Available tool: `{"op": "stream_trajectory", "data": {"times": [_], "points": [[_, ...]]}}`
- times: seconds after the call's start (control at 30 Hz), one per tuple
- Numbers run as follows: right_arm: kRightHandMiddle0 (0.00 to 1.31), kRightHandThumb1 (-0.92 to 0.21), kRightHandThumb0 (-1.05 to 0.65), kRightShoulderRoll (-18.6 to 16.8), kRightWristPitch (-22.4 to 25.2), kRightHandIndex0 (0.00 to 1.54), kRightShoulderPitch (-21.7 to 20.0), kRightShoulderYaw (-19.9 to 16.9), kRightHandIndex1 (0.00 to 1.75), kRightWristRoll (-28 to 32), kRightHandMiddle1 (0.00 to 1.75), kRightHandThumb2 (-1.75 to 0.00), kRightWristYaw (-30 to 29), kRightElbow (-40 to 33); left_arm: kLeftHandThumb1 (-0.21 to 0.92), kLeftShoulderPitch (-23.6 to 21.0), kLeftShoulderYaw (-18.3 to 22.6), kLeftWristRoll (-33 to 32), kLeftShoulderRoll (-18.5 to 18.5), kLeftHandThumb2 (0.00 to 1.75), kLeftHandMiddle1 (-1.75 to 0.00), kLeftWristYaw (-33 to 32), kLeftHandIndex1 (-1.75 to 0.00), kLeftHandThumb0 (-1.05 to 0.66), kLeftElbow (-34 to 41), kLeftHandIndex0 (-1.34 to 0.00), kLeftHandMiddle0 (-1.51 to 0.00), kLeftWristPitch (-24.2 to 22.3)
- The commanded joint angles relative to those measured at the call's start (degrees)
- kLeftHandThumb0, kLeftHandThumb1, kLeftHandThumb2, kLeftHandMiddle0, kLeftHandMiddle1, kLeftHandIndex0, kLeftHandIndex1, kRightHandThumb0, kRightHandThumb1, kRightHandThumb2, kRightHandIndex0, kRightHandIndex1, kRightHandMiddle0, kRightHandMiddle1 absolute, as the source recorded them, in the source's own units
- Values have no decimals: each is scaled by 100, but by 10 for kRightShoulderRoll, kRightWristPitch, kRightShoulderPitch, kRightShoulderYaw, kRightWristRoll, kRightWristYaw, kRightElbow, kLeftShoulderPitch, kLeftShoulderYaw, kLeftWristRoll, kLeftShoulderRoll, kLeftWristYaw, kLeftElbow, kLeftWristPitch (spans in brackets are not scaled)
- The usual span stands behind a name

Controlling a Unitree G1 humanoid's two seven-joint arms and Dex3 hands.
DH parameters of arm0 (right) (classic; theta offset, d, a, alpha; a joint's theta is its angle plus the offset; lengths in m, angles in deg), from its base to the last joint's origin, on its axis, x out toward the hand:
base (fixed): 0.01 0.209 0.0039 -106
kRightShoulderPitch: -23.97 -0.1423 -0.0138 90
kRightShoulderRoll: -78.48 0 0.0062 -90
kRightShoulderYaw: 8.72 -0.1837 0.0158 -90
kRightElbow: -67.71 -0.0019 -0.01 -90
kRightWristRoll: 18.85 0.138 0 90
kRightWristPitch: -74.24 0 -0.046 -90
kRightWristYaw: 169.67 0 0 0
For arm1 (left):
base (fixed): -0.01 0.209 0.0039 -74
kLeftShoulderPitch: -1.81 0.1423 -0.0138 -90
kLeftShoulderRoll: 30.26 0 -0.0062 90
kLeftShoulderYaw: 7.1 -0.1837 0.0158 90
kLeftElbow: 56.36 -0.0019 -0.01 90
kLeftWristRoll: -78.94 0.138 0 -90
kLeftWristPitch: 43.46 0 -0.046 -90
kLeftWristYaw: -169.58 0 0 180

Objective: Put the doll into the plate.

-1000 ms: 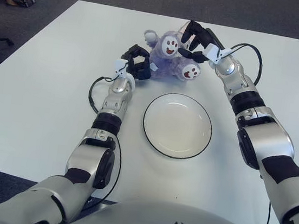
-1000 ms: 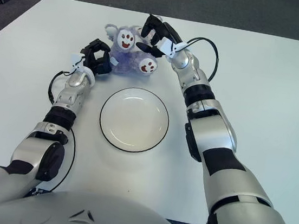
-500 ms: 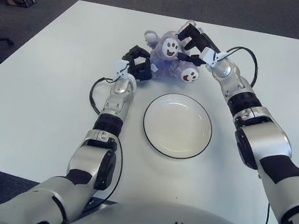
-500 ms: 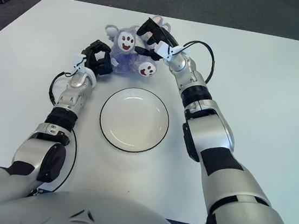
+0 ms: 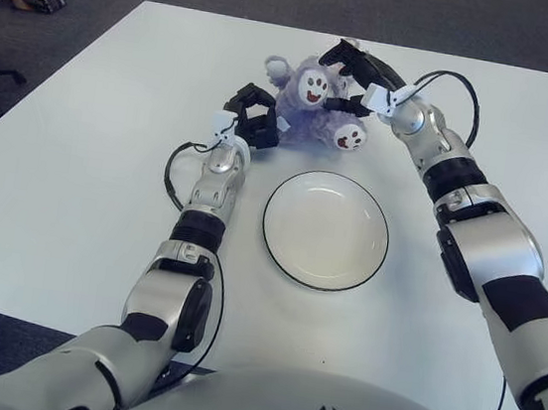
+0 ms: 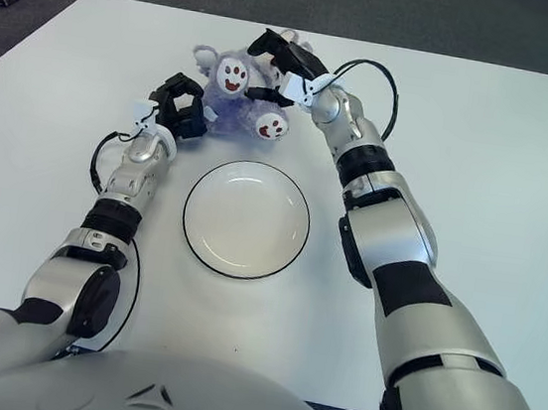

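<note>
Two robot hands, left (image 5: pixel 250 114) and right (image 5: pixel 355 75), flanking doll (image 5: pixel 311 105) at upper centre, beyond plate (image 5: pixel 325 229).

We see a white tabletop (image 5: pixel 79 161) carrying a white plate (image 5: pixel 325 229) with a dark rim near its middle, and a purple doll (image 5: pixel 311 105) lying just beyond the plate.

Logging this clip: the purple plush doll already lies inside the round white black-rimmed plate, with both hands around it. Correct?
No. The purple plush doll sits on the white table beyond the round white black-rimmed plate, which holds nothing. The left eye view shows left hand and right hand flanking it.
</note>
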Motion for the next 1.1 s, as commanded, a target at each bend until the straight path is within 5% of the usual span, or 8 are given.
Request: {"op": "stream_trajectory", "data": {"times": [0.0, 0.43, 0.67, 0.87, 1.0, 1.07], "points": [[0, -77, -94, 20, -12, 0, -22, 24, 88, -34, 84, -43, -14, 0, 22, 11, -3, 5, -1, 143, -175, -6, -175, -50, 7, -68, -119, -3], [0, -67, -91, 30, -45, 0, -42, 50, 72, -70, 84, -50, -44, 11, 21, 18, -6, 6, -6, 144, -175, -2, -175, -51, 18, -69, -118, -14], [0, -71, -86, 25, -59, 0, -39, 60, 63, -79, 80, -55, -66, 17, 21, 22, -13, 21, -12, 144, -175, -22, -175, -51, 29, -69, -119, 2], [0, -74, -81, 24, -56, 0, -31, 64, 64, -82, 80, -56, -75, 17, 23, 30, -48, 108, 1, 141, -175, -85, -175, -50, 28, -67, -119, 74], [0, -75, -77, 23, -51, 0, -29, 64, 70, -83, 81, -58, -77, 20, 40, 40, -74, 163, 15, 119, -175, -115, -175, -45, 30, -53, -112, 126], [0, -75, -76, 22, -50, 0, -29, 64, 73, -84, 82, -59, -77, 21, 46, 44, -82, 178, 20, 112, -175, -123, -175, -43, 29, -49, -89, 146]]}}
